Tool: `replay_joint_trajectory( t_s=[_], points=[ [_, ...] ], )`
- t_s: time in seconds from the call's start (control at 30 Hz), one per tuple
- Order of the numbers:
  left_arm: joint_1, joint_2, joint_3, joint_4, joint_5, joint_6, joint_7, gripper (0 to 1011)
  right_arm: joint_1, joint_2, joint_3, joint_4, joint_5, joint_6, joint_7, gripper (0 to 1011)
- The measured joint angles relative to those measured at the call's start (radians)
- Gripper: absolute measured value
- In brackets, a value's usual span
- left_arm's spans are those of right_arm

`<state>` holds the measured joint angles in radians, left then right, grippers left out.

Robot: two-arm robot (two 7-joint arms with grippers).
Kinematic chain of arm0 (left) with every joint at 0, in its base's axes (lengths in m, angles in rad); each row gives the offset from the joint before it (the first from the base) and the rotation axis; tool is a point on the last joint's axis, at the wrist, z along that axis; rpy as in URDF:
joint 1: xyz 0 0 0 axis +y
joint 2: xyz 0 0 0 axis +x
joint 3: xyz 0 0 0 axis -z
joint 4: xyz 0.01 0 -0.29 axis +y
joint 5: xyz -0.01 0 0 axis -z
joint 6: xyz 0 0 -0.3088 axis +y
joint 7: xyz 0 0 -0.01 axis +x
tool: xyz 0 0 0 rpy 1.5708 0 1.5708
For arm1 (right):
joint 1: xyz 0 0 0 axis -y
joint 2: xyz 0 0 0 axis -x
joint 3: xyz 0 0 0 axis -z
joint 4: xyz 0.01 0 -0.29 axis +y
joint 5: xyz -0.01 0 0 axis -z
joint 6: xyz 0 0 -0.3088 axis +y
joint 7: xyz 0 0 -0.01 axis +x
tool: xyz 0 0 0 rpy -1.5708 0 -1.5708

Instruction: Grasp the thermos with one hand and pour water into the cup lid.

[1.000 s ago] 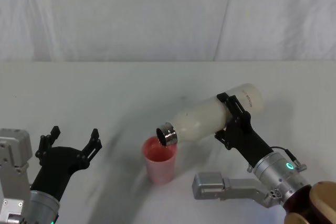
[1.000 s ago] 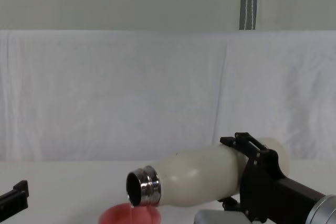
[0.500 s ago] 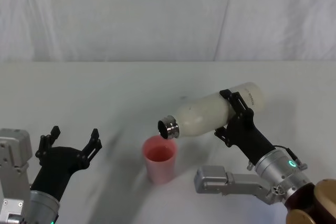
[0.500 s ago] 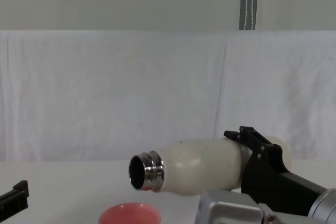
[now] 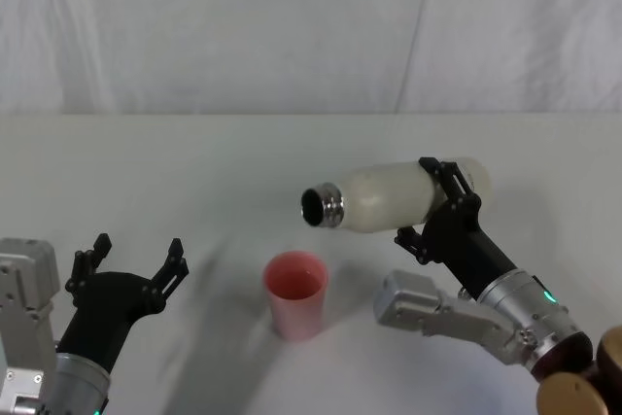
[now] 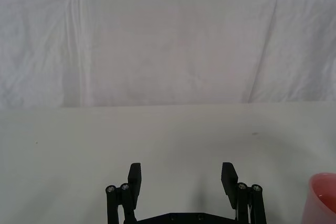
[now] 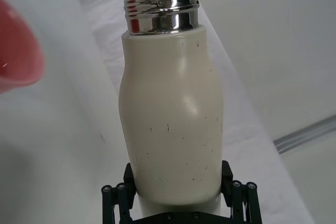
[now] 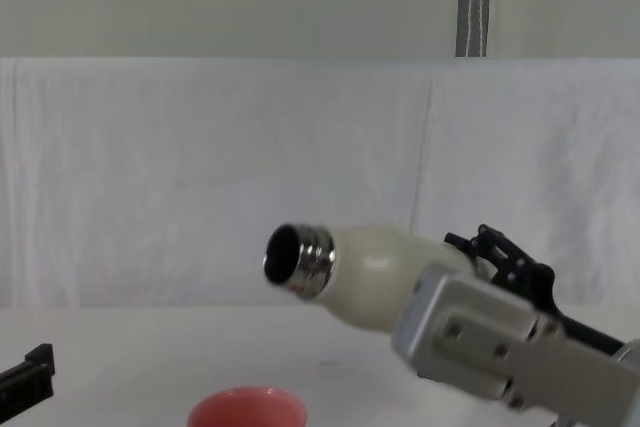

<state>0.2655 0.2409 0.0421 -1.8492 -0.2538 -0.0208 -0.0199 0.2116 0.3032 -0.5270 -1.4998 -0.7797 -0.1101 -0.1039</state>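
Observation:
My right gripper (image 5: 449, 203) is shut on the cream-white thermos (image 5: 403, 196), holding it in the air near horizontal, its steel neck (image 5: 323, 206) pointing left and slightly up. In the right wrist view the thermos (image 7: 172, 114) sits between the black fingers (image 7: 117, 196). In the chest view the thermos mouth (image 8: 298, 259) is raised above the pink cup lid (image 8: 246, 409). The cup lid (image 5: 295, 293) stands upright on the table, below and left of the neck. No water stream is visible. My left gripper (image 5: 131, 267) is open at the near left, its fingers (image 6: 135, 176) spread.
A white cloth hangs as a backdrop behind the table. The cup lid's rim (image 6: 322, 199) shows to the side of the left gripper in the left wrist view. Bare table lies between the left gripper and the cup.
The right gripper has tipped the thermos back from its downward pour over the cup to near level, lifting the neck up and away from the rim. The left arm stayed still.

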Motion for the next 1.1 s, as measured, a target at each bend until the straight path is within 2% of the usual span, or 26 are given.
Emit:
replay_joint_trajectory(
  t_s=[0.2, 0.23, 0.3, 0.37, 0.5, 0.6, 0.73, 0.83, 1.1],
  points=[
    [0.000, 0.000, 0.000, 0.000, 0.000, 0.000, 0.000, 1001, -0.020, -0.026, 0.051, -0.015, 0.109, -0.019, 0.042, 960],
    [0.000, 0.000, 0.000, 0.000, 0.000, 0.000, 0.000, 1001, -0.020, -0.026, 0.051, -0.015, 0.109, -0.019, 0.042, 960],
    [0.000, 0.000, 0.000, 0.000, 0.000, 0.000, 0.000, 1001, -0.031, -0.038, 0.075, -0.022, 0.160, -0.025, 0.063, 960],
    [0.000, 0.000, 0.000, 0.000, 0.000, 0.000, 0.000, 1001, -0.047, -0.056, 0.113, -0.033, 0.245, -0.032, 0.096, 960],
    [0.000, 0.000, 0.000, 0.000, 0.000, 0.000, 0.000, 1001, -0.062, -0.075, 0.151, -0.043, 0.329, -0.036, 0.131, 960],
    [0.000, 0.000, 0.000, 0.000, 0.000, 0.000, 0.000, 1001, -0.082, -0.097, 0.198, -0.057, 0.437, -0.036, 0.176, 960],
    [0.000, 0.000, 0.000, 0.000, 0.000, 0.000, 0.000, 1001, -0.101, -0.116, 0.241, -0.069, 0.536, -0.031, 0.216, 960],
    [0.000, 0.000, 0.000, 0.000, 0.000, 0.000, 0.000, 1001, -0.113, -0.130, 0.268, -0.076, 0.600, -0.021, 0.240, 960],
    [0.000, 0.000, 0.000, 0.000, 0.000, 0.000, 0.000, 1001, -0.133, -0.153, 0.313, -0.079, 0.716, 0.005, 0.277, 960]
  ],
)
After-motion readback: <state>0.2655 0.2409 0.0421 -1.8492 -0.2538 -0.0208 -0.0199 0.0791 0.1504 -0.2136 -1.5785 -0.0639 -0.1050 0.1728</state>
